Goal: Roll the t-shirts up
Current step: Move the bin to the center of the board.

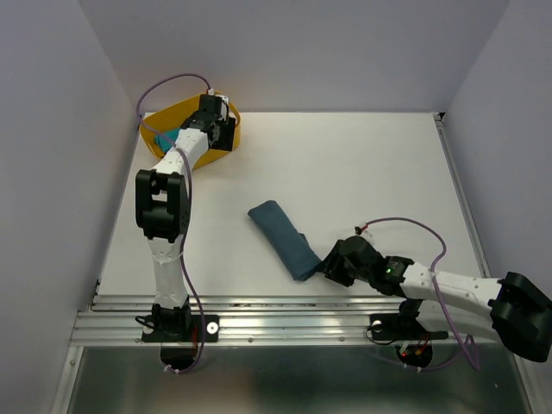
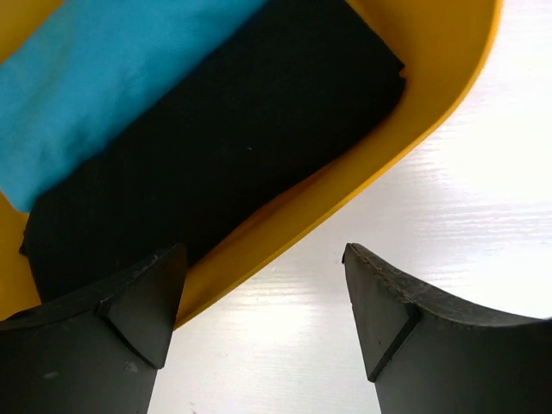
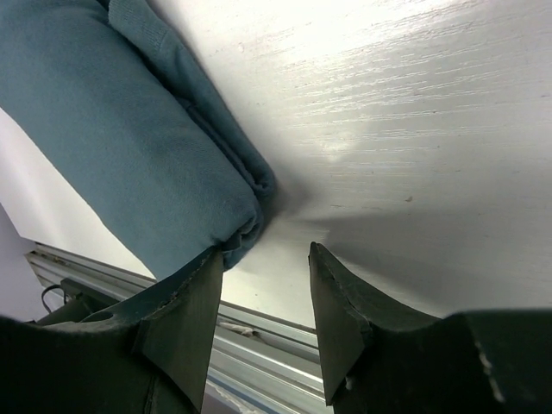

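Rolled blue shirt [image 1: 283,239] lies near the table's [image 1: 362,172] front edge, slanting back-left from the right gripper [image 3: 263,259], jaws parted, holding nothing. Left gripper [image 2: 265,252], wide open, hangs over the tub [image 2: 448,78] rim, far-left corner, black shirt [image 2: 241,147] closest.

Bright, even light is thrown from above. The white bench [image 2: 483,172] is blown out by glare at 3 o'clock in the left wrist view; the near fingers [image 2: 103,345] are rendered dark and soft.
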Robot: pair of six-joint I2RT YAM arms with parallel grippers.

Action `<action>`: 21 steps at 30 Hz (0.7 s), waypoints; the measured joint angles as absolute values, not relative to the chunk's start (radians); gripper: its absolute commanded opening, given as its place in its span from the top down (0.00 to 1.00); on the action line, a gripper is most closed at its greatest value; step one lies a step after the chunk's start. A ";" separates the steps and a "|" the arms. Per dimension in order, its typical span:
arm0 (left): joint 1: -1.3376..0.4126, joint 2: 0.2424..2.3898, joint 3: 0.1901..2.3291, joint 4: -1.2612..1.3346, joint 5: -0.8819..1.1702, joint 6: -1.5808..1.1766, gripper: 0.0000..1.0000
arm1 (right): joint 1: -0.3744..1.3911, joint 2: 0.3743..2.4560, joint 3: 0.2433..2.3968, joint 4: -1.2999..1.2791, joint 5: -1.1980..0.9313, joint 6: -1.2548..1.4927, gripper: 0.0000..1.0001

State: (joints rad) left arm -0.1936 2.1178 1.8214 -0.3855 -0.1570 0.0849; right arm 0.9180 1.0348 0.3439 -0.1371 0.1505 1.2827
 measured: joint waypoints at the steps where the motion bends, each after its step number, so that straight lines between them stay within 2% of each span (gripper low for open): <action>1: -0.192 2.118 1.826 -0.386 -0.141 0.085 0.17 | 0.918 1.035 0.344 -0.140 0.150 1.283 0.50; 9: -0.199 2.118 1.843 -0.388 -0.029 0.084 0.16 | 0.918 1.043 0.345 -0.150 0.150 1.279 0.50; 21: -0.306 2.149 1.924 -0.452 0.042 0.088 0.19 | 0.918 1.036 0.345 -0.154 0.151 1.279 0.50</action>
